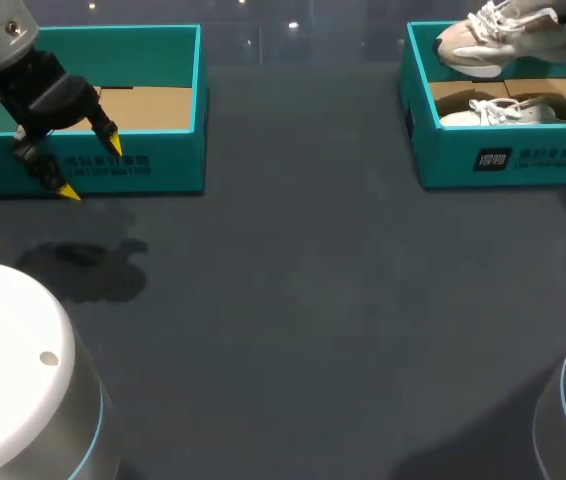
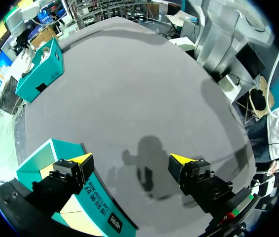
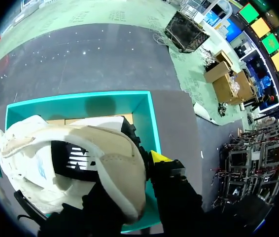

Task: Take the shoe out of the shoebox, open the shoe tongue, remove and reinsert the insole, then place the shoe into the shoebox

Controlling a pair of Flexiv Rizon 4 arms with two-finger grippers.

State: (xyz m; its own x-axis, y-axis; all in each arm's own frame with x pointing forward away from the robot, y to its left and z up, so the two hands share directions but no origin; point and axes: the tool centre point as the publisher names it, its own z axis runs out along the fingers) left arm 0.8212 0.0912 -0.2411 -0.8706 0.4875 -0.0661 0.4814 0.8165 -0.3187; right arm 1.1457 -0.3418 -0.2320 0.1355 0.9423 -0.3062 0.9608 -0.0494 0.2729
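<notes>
Dark grey table runs under both arms, with a teal shoebox at each far corner. Out on the right, the right gripper is clamped on a beige-and-white sneaker. One yellow tip presses against the sneaker's outer side, while the other finger is hidden behind the shoe's body. In the head view this sneaker hangs tilted above the rear of the right shoebox, clear of the box floor, and the arm that carries it is out of sight there. Directly under the gripper, the wrist view looks down into the same box, its teal walls framing a brown cardboard floor. A second white sneaker lies inside that box, laces up, against the front wall. On the other side, the left gripper hangs with its fingers spread wide and nothing between them. Its wrist view shows the gripper with one yellow-tipped finger over the front wall of the left shoebox and the other over bare table, its shadow falling on the surface ahead. That left shoebox shows only a cardboard floor. Far across the table from it, the left wrist view also takes in the right shoebox.
</notes>
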